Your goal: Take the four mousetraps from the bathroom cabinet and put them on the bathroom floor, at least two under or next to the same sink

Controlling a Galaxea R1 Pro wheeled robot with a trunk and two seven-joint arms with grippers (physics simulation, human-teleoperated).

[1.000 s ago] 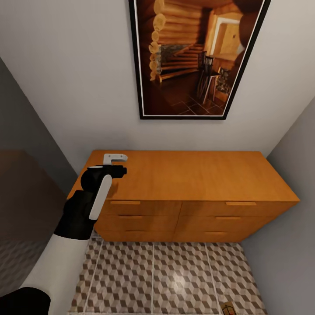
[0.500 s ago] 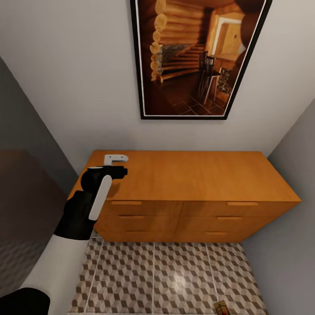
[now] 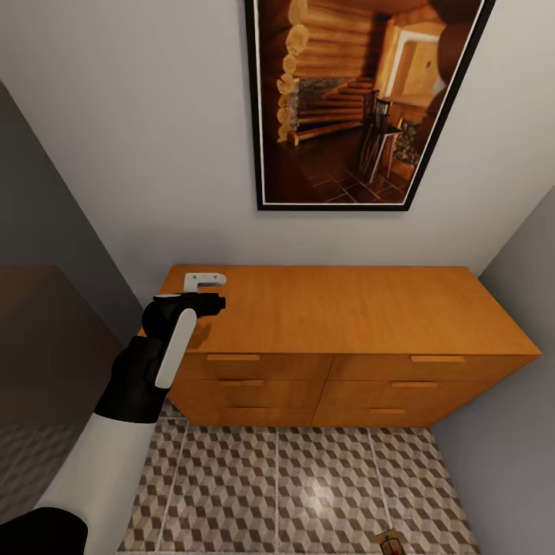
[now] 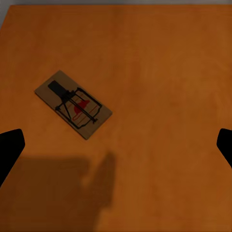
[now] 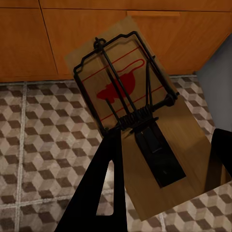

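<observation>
My head camera has swung left, pushing the orange-brown wooden cabinet rightward, so I'm lining up: my left gripper, spread wide, hovers over a tan mousetrap on top, while my right gripper clamps another mousetrap above the cube-patterned floor.

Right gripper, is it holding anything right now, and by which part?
Yes: the right gripper holds a mousetrap, its fingers closing on the board's end nearest the black latch, above the bathroom floor.
</observation>
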